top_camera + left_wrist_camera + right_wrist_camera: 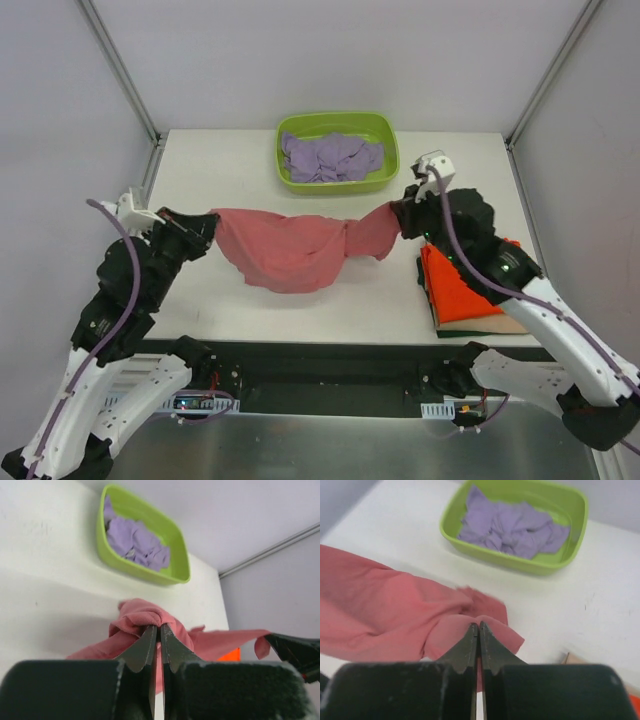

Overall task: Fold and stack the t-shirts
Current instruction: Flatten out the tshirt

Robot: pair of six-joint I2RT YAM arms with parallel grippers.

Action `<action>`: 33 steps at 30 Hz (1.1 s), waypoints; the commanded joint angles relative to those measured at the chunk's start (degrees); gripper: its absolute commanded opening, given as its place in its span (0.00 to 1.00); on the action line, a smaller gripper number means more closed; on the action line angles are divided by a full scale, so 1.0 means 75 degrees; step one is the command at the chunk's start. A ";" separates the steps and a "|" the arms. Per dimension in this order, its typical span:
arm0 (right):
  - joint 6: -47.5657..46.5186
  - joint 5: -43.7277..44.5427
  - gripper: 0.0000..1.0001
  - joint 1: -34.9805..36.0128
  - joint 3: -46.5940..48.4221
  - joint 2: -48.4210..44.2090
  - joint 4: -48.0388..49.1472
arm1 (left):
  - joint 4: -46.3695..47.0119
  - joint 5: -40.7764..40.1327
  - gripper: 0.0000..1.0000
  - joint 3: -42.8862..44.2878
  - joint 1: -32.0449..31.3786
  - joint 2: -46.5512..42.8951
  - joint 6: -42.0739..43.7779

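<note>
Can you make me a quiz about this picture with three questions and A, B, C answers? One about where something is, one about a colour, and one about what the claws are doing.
1. Where is the purple shirt?
A) in the green tub
B) on the floor
C) in a claw

2. What colour is the top shirt of the pile?
A) blue
B) orange
C) black

3. What are the left claw and right claw doing?
A) both wide open
B) both shut on the pink-red shirt
C) holding the tub

Answers:
1 A, it lies crumpled inside the tub.
2 B, bright orange cloth tops the pile.
3 B, each claw pinches one end of that shirt.
</note>
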 commanded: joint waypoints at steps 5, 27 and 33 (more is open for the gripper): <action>-0.0073 -0.1353 0.01 0.0057 0.2007 -0.1743 -0.1322 | -0.0004 -0.0516 0.00 0.2194 0.0014 0.0000 0.0831; -0.0343 0.3581 0.01 0.0057 0.0077 -0.3316 -0.1711 | -0.2008 -0.3061 0.00 0.2116 0.2379 0.3045 0.0529; 0.0361 0.2819 0.01 0.0023 -0.1376 -0.2662 -0.1442 | -0.1961 -0.2802 0.00 0.1282 0.2615 0.4121 0.0199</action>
